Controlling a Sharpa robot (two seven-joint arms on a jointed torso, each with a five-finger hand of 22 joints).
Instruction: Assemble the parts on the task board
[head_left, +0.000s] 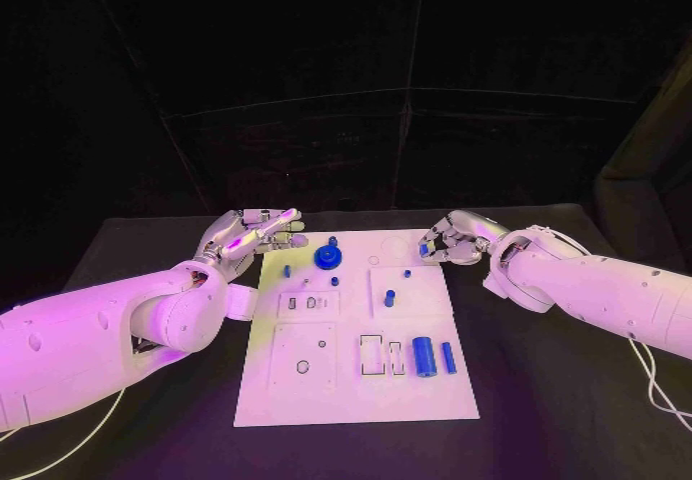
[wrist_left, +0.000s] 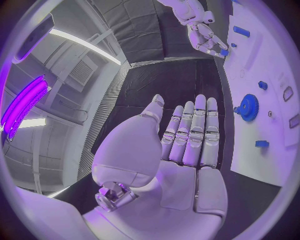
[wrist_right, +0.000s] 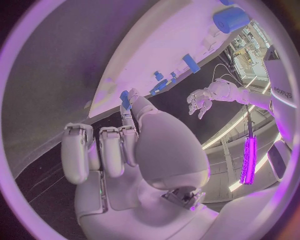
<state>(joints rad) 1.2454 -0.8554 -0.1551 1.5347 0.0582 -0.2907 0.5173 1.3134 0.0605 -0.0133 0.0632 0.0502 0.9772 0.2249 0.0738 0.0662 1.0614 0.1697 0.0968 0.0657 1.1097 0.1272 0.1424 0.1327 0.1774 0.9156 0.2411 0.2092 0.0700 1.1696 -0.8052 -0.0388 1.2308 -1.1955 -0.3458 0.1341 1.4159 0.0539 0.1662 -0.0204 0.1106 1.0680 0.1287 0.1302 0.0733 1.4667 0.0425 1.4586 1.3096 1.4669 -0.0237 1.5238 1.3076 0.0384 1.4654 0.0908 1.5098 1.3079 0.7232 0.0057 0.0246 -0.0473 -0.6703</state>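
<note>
Parts lie on our white task board (head_left: 353, 400) in the middle of the black table (head_left: 548, 420): a blue gear (head_left: 329, 258) near the far end, and a big blue cylinder (head_left: 424, 356) with a thin blue bar (head_left: 449, 357) beside it near our end. Our left hand (head_left: 257, 236) hangs just past the board's far left corner, fingers straight and apart, with nothing in it. Our right hand (head_left: 450, 241) is at the far right corner and pinches a small blue part (wrist_right: 125, 99) between thumb and finger.
</note>
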